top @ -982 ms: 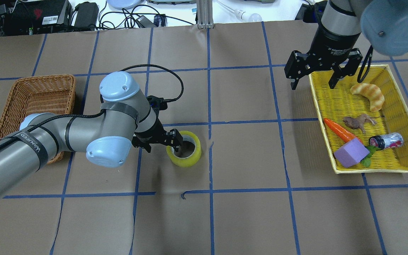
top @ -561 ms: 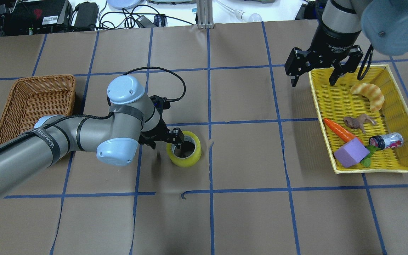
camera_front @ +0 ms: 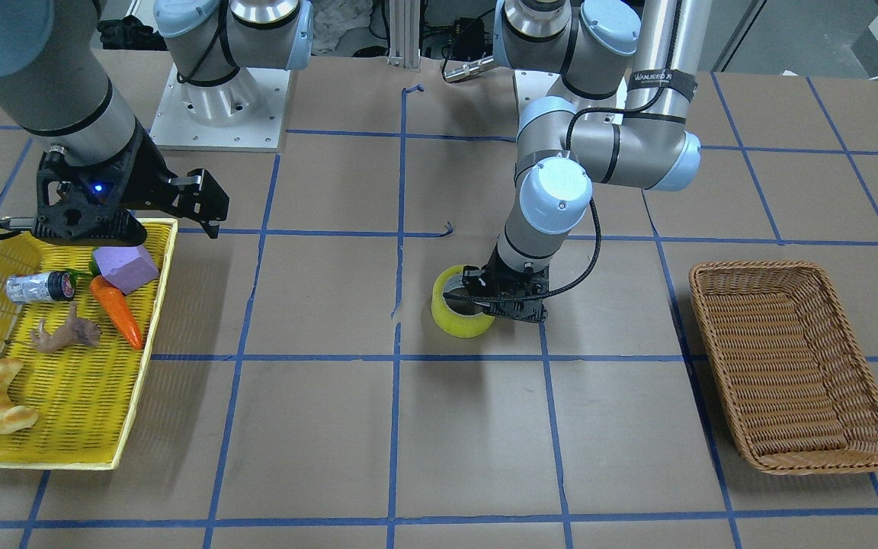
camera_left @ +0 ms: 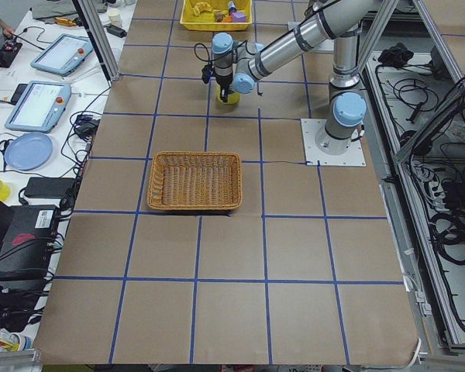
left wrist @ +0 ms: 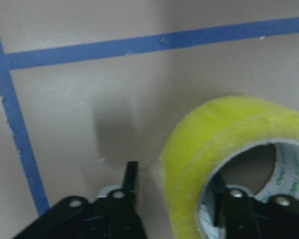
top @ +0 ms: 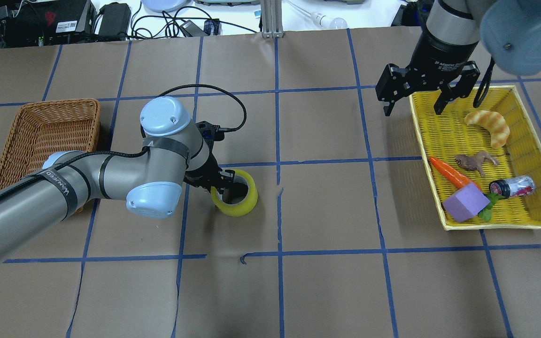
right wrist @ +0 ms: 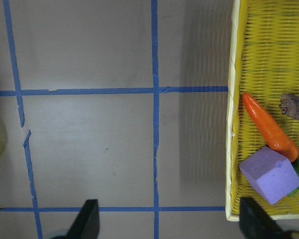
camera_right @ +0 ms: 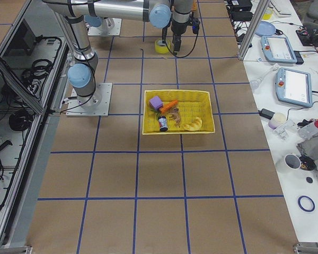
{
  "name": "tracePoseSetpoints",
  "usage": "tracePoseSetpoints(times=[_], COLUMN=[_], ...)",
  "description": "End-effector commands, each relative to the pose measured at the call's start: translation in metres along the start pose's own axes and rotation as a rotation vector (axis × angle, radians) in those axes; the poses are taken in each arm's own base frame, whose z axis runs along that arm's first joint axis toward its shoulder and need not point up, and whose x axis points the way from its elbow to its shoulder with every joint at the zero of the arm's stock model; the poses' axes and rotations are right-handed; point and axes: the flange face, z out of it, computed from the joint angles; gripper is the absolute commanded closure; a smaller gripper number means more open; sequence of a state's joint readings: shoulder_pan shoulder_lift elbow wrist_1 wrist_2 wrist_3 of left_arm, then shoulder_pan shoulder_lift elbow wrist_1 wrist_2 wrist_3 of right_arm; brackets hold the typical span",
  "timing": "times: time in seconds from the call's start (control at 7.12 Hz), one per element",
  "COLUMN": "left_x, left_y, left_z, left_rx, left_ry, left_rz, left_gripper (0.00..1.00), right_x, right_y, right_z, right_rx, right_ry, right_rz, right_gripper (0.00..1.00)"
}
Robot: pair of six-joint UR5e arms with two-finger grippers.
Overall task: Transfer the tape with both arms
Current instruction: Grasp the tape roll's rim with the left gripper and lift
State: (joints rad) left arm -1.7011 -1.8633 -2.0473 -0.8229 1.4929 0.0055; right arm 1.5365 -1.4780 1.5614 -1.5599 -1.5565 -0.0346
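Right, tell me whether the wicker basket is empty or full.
Empty. The wicker basket shows only bare weave inside in the front-facing and left views; the tape sits outside it.

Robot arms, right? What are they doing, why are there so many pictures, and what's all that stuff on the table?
Yes! The left arm and the right arm are robot arms, and each ends in a two-finger hand. All the pictures show one moment from several cameras. One is above and behind the robot, one faces it, one stands at each table end, and one sits on each wrist.

The left hand is down at the yellow tape, with one finger in its hole and one outside. I can't tell whether it is squeezing. The right hand is open and holds nothing, above the edge of a yellow tray.

In the tray lie a croissant, a carrot, a purple block, a small animal figure and a little bottle. A wicker basket sits on the other side.
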Motion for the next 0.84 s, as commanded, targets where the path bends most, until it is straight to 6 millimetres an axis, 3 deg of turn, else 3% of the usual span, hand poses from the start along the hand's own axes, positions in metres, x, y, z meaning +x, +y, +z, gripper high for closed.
tracePoseSetpoints(times=[0.0,0.14,0.28,0.56,0.7], left_x=[-0.009,-0.030,-0.055,-0.115,-0.168], left_y=[-0.004,-0.011,-0.018,-0.028,-0.026], left_z=[-0.015,-0.035,-0.067,-0.134,-0.144], left_rx=[0.018,0.008,-0.017,-0.034,-0.041], left_ry=[-0.023,-0.105,-0.123,-0.130,-0.158], left_rz=[0.014,0.065,0.074,0.051,0.079], left_gripper=[1.00,1.00,1.00,1.00,1.00], right_x=[0.002,0.000,-0.001,-0.003,-0.008], right_y=[0.005,0.015,0.010,-0.010,-0.003], right_z=[0.001,0.001,0.008,-0.007,-0.019], right_rx=[-0.012,-0.064,-0.078,0.076,0.082], right_ry=[0.014,0.009,0.006,-0.012,-0.044], right_rz=[-0.003,-0.005,-0.007,-0.007,-0.009], right_gripper=[0.00,0.00,0.00,0.00,0.00])
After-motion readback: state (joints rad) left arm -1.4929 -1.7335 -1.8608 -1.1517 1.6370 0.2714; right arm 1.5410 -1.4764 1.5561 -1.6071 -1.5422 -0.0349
